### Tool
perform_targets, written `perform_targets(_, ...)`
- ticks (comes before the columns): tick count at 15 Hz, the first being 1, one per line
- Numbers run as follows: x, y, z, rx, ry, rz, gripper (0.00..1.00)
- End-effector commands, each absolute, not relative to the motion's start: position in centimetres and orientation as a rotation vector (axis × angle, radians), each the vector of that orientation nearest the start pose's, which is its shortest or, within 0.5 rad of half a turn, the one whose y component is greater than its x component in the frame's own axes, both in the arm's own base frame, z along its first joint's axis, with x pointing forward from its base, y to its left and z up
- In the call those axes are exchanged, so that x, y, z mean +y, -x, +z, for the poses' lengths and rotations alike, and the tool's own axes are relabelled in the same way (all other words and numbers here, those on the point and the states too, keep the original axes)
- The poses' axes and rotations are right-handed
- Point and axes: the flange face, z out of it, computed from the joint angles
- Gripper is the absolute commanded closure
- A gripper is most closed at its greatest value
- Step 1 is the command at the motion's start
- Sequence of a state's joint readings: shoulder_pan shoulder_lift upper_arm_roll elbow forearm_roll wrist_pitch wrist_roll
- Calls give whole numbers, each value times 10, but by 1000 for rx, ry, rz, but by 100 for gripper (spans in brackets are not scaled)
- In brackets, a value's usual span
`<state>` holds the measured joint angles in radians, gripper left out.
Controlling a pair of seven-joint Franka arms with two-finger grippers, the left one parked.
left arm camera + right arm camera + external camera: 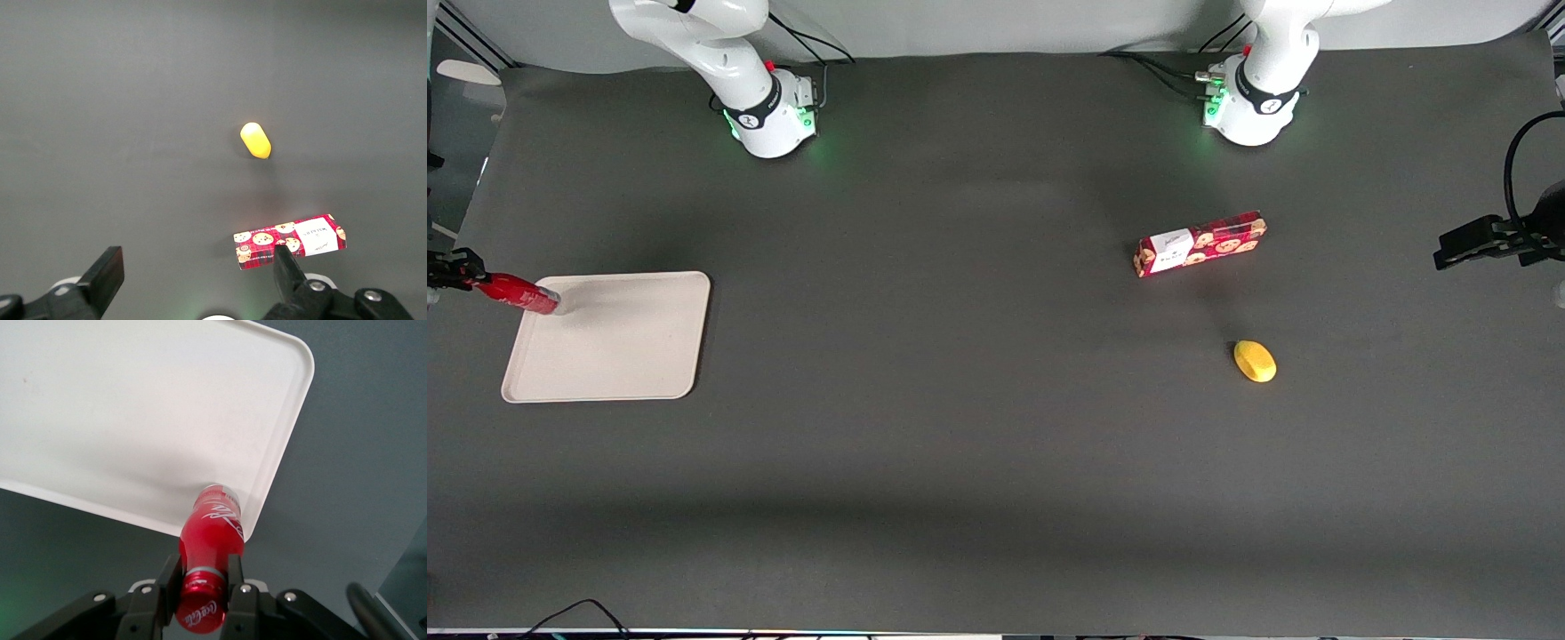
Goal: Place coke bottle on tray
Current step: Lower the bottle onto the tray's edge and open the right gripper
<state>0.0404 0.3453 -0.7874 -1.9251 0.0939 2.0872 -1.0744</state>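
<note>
The coke bottle point(518, 293) is a small glossy red bottle with a red cap and white lettering. My right gripper point(467, 271) is shut on its neck, at the working arm's end of the table. The bottle tilts, and its base hangs over a corner of the beige tray point(609, 338), just above the rim. In the right wrist view the black fingers point(170, 577) clamp the neck of the bottle point(212, 527), and its base sits over the tray's point(133, 420) corner.
A flat red cookie box point(1199, 244) with a white label and a yellow lemon-like object point(1255, 361) lie toward the parked arm's end of the table. Both also show in the left wrist view, the box point(290, 241) and the yellow object point(255, 140).
</note>
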Motion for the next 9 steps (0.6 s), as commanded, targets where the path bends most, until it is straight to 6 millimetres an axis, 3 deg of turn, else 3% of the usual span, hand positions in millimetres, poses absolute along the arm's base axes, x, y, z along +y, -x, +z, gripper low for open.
perform_targets(1,-394,-450,353,-496,3125,191,100)
perform_targets(4,-393,-450,348,-479,3121,182,100)
perform_targets(6,-392,-452,341,-459,3116,176,85)
perform_targets(7,-392,-452,338,-451,3113,177,64)
perform_targets(9,-392,-453,336,-442,3111,173,6)
